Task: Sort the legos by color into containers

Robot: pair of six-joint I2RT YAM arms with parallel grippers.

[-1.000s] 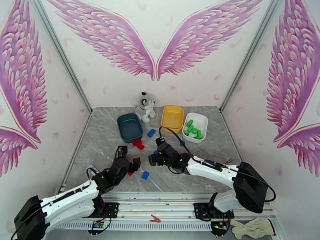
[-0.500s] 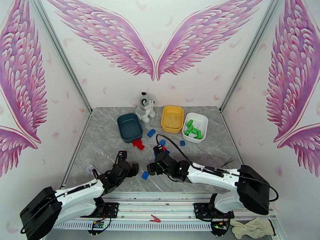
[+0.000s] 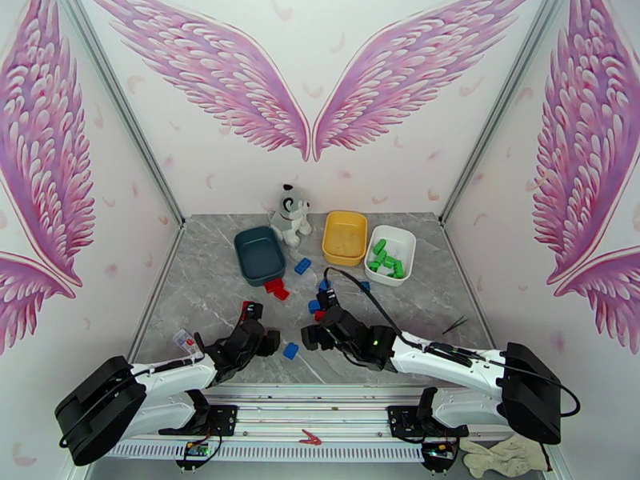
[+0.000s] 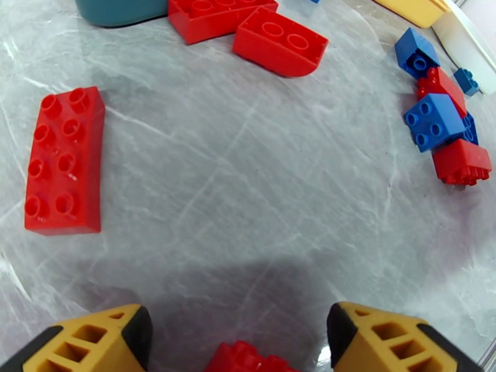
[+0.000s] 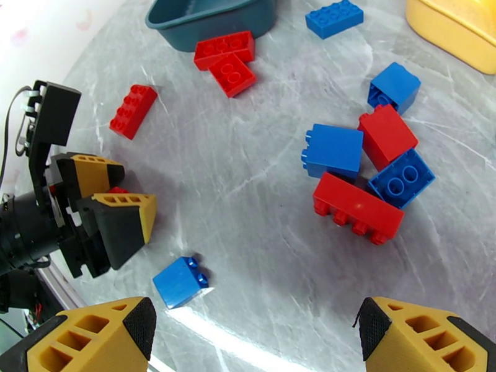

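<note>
My left gripper [image 3: 268,342] [image 4: 239,333] is low over the near table, open, its yellow fingers [image 5: 127,215] standing either side of a small red lego [image 4: 248,361] without touching it. My right gripper [image 3: 308,338] [image 5: 260,348] is open and holds nothing; a blue lego [image 3: 290,350] [image 5: 181,281] lies just ahead of it. A mixed red and blue cluster [image 3: 322,302] [image 5: 366,162] sits mid-table. A long red lego [image 4: 64,161] [image 5: 132,111] lies alone at the left. Two red legos [image 3: 277,289] lie by the teal tub [image 3: 240,248]. Green legos [image 3: 386,258] lie in the white tub [image 3: 410,250].
The yellow tub [image 3: 329,234] stands between the teal and white ones. A plush dog [image 3: 291,211] sits between the teal and yellow tubs. A blue lego [image 3: 302,266] lies in front of the dog, a tiny blue one [image 3: 365,286] near the white tub.
My left gripper has drawn back toward the near edge and its jaws have narrowed around the red lego. My right gripper has pulled back, uncovering the red and blue cluster.
</note>
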